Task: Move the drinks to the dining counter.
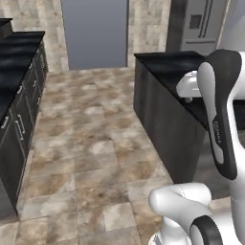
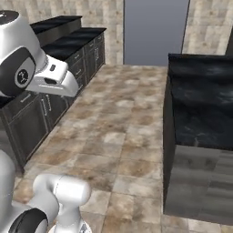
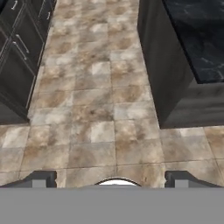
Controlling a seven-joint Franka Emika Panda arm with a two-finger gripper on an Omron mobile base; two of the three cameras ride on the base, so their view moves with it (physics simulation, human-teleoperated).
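Cabinets (image 1: 19,115) left, island (image 1: 167,91) right, floor (image 1: 91,143) btwn

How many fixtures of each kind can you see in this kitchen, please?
Long glossy black stone-topped counter with grey drawers: 1
Shorter black-topped block: 1
Tall grey steel refrigerator: 1
Plain blue-grey door panel: 1
Total: 4

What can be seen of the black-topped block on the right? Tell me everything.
The block is a freestanding unit with a glossy black, white-veined stone top and plain dark grey sides. It stands upright on the tiled floor, right of the open aisle, across from the cabinet run. In the hand view its near corner meets the tiles squarely. Nothing lies on the visible part of its top. The gripper hangs open above the floor, apart from it.
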